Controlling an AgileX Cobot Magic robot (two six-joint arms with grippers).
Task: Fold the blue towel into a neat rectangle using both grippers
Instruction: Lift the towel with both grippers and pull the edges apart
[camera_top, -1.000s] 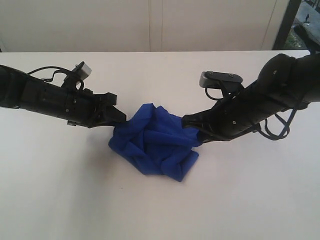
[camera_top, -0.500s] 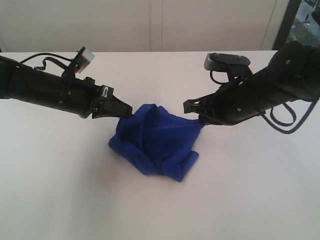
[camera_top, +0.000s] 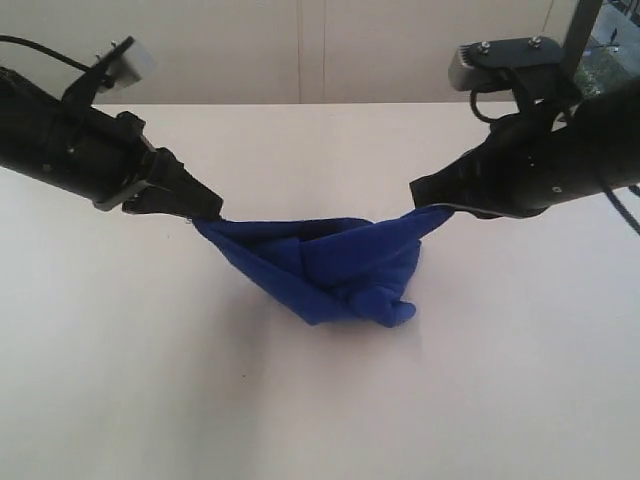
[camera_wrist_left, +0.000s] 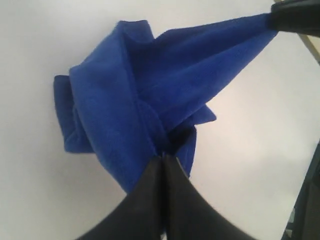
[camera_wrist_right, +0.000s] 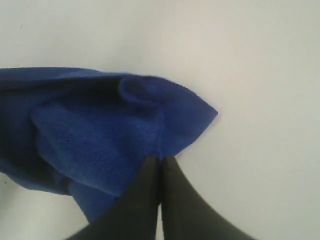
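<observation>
I've pulled both arms up and apart. The left gripper (camera_top: 207, 209) and right gripper (camera_top: 428, 193) are each clamped on the blue towel (camera_top: 330, 262), which sags between them over the table (camera_top: 150, 380).

plain royal-blue towel (camera_top: 330, 265), black tools, white table (camera_top: 150, 380)

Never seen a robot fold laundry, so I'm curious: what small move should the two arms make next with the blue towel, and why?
Probably pull apart and slightly upward. The left gripper and right gripper each pinch an edge of the blue towel, yet its middle sags in a crumpled bunch over the table.
</observation>
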